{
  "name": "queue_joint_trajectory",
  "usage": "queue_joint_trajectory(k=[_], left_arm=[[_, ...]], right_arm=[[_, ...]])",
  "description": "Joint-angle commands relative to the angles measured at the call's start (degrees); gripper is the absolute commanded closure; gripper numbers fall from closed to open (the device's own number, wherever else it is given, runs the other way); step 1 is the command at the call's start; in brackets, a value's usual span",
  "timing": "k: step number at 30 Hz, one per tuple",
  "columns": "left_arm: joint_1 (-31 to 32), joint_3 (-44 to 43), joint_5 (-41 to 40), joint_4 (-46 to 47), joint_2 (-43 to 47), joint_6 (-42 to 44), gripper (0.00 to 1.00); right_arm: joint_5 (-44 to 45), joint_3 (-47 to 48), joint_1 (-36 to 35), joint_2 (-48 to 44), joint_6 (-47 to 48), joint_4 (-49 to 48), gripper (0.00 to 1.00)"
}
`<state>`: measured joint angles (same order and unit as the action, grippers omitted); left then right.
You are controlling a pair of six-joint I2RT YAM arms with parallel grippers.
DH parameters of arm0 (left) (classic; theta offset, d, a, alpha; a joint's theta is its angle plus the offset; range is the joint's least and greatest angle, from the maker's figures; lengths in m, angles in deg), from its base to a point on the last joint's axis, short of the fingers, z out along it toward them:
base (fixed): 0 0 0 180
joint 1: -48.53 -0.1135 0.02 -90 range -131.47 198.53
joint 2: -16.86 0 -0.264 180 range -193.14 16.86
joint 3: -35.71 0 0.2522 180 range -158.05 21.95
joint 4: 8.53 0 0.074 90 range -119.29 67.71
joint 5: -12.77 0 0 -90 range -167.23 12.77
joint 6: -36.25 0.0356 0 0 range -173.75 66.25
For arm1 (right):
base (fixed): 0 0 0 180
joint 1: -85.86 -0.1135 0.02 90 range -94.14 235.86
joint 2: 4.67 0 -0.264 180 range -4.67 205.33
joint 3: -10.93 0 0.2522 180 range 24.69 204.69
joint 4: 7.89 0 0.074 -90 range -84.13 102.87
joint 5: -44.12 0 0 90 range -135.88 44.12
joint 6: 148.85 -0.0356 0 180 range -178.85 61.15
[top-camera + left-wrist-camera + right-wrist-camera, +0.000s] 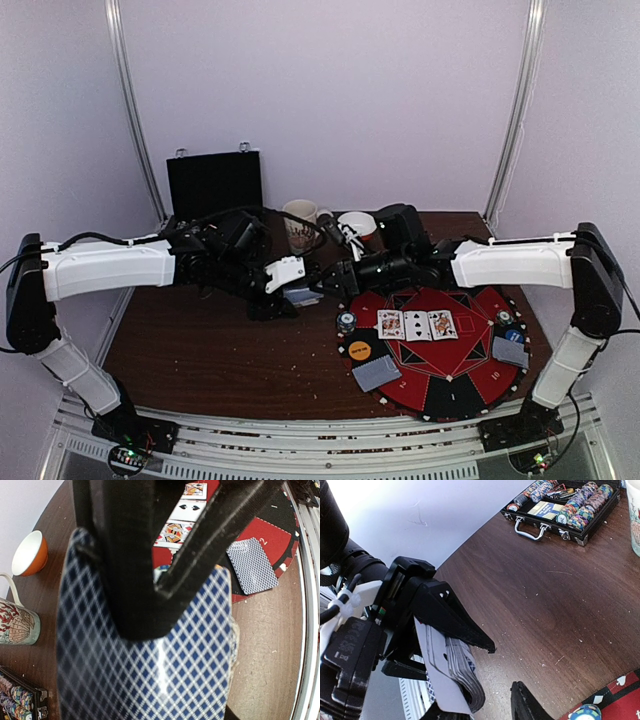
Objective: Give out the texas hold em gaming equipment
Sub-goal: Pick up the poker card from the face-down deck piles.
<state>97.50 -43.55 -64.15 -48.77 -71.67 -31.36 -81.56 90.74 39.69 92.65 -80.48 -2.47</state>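
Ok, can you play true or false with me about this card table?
1. The left gripper is clamped on the deck of cards. True.
2. Three face-up cards lie in a row on the mat. True.
3. The black case is shut. False: its lid stands open, and chips show inside.
4. The mug has tipped over. False: it stands upright on the table.
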Motion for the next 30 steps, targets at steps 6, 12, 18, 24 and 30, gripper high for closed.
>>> queue_joint_trajectory(k=[6, 12, 18, 24, 30], left_arm=[[-0.3, -1.5, 0.5, 2.7, 0.5, -0.2, 0.56], [-0.2, -1.5, 0.6, 2.7, 0.6, -0.2, 0.57], [-0.3, -1.4, 0.4, 2.6, 0.8, -0.3, 0.56], [-0.3, -1.4, -1.2, 2.7, 0.8, -0.6, 0.56], [-0.3, -1.7, -0.8, 2.7, 0.5, -1.0, 0.56]], right_arm=[[0.9, 3.0, 0.6, -2.3, 2.0, 6.7, 0.78], [-0.5, 3.4, 0.7, -3.7, 1.3, 6.7, 1.0], [-0.1, 0.0, 3.2, -8.1, -1.6, 5.4, 1.0], [12.1, -8.3, 10.5, -18.4, -12.9, 7.5, 1.0], [37.9, -20.6, 18.6, -32.6, -30.4, 23.9, 1.0]])
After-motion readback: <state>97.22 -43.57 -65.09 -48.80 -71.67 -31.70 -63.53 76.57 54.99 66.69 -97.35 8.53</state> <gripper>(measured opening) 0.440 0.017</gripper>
